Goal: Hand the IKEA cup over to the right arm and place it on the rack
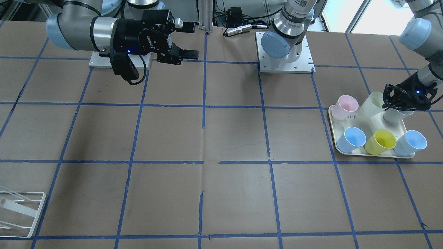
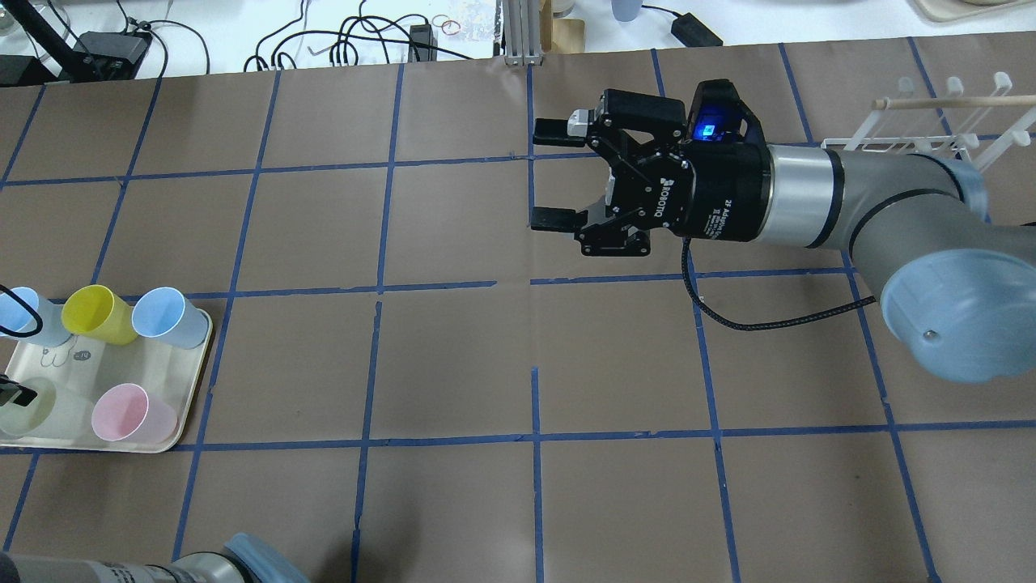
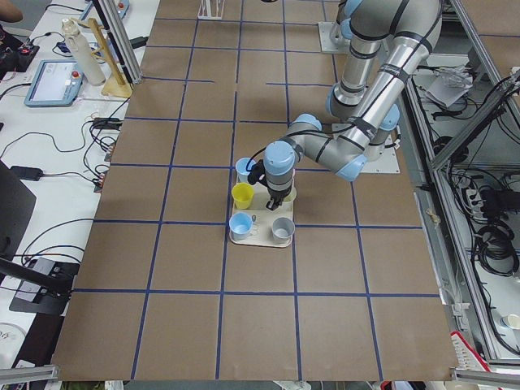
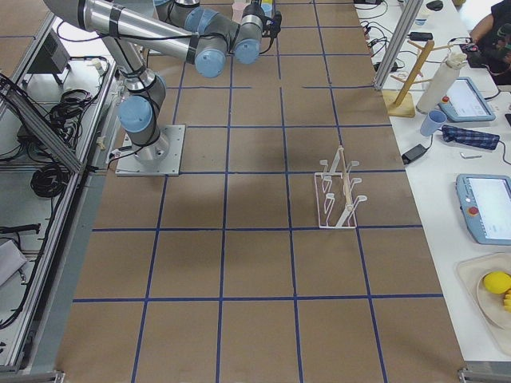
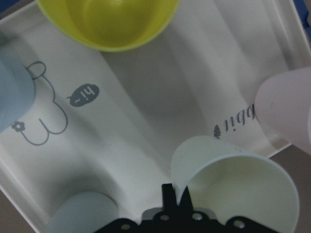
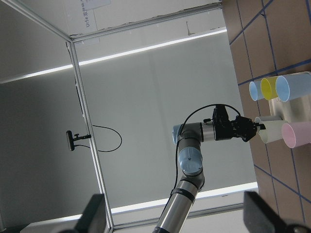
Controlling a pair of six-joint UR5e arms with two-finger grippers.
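Note:
The IKEA cup [image 1: 373, 103], pale cream, leans tilted at the back of the white tray [image 1: 370, 155]. My left gripper [image 1: 386, 102] is shut on its rim. In the left wrist view the two fingertips [image 5: 168, 195] pinch the wall of the cup [image 5: 233, 194]. My right gripper [image 1: 190, 40] is open and empty, held above the table near the robot's base, far from the tray. It also shows in the overhead view [image 2: 549, 173]. The white wire rack [image 2: 931, 134] stands on my right side and also shows in the front view [image 1: 20, 214].
The tray also holds a pink cup [image 1: 346, 107], a bright yellow cup [image 1: 380, 141], two blue cups [image 1: 353, 138] [image 1: 412, 142] and a grey cup [image 1: 396, 116] right under the left gripper. Brown table with blue tape grid.

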